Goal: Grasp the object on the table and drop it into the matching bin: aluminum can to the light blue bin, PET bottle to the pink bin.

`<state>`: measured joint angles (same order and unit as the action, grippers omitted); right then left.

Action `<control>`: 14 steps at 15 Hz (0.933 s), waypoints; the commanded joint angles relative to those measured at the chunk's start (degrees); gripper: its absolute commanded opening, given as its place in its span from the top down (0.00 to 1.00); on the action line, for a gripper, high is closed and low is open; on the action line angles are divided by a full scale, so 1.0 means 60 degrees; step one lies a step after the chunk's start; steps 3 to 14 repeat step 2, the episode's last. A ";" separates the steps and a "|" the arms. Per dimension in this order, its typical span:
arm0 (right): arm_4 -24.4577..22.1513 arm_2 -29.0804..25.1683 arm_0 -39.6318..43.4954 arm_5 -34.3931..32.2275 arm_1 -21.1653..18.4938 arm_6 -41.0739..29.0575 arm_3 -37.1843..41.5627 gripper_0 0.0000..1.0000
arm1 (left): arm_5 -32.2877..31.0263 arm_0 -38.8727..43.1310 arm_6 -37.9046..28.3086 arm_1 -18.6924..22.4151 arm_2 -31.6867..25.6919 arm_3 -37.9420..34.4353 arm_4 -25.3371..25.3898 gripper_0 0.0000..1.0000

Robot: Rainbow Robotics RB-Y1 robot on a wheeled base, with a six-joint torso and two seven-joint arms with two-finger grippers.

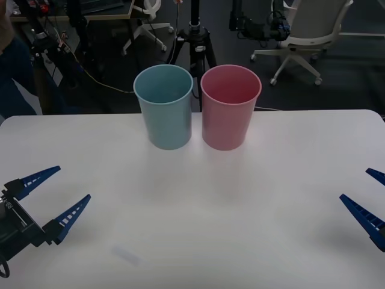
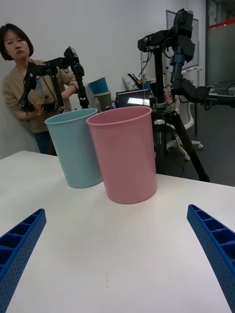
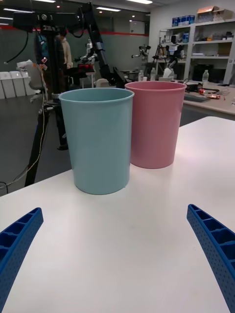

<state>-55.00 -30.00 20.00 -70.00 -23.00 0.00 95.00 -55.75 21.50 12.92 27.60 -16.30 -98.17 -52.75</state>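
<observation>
White surface (image 1: 198, 205), smooth, rounded corners: carries two tall plastic buckets at its far middle, both upright and tapering downward. Light blue bucket (image 1: 164, 108) stands on the robot's left of the pair; pink bucket (image 1: 230, 108) stands just beside it on the right, the two rims close together, touching or nearly so. From the front, what can be seen of each bucket's inside wall is bare; their bottoms cannot be seen. Left hand (image 1: 55, 194): well above the near left part of the surface, blue ribbed fingers spread wide, nothing between them; well apart from both buckets. In the left wrist view the same hand (image 3: 115, 254) faces the light blue bucket (image 3: 98, 142), with the pink bucket (image 3: 154, 124) behind and beside it. Right hand (image 1: 368, 191): well above the near right edge of the surface, fingers spread wide, holding nothing, partly cut off by the picture's edge. In the right wrist view this hand (image 2: 117, 254) faces the pink bucket (image 2: 125, 154), with the light blue bucket (image 2: 73, 146) just beyond it. Drink can: cannot tell where it is; a faint pale smudge (image 1: 125, 254) lies on the surface near the left hand.
</observation>
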 commanded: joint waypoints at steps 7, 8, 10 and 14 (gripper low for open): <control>0.0000 0.0000 0.0000 0.0000 0.0000 0.0000 0.0000 0.00 | -0.0039 0.0049 0.0000 -0.0001 -0.0066 0.0015 0.0031 0.00; 0.0000 0.0000 0.0000 0.0000 0.0000 0.0000 0.0000 0.00 | -0.0039 0.0049 0.0000 -0.0001 -0.0066 0.0015 0.0031 0.00; 0.0000 0.0000 0.0000 0.0000 0.0000 0.0000 0.0000 0.00 | -0.0039 0.0049 0.0000 -0.0001 -0.0066 0.0015 0.0031 0.00; 0.0000 0.0000 0.0000 0.0000 0.0000 0.0000 0.0000 0.00 | -0.0039 0.0049 0.0000 -0.0001 -0.0066 0.0015 0.0031 0.00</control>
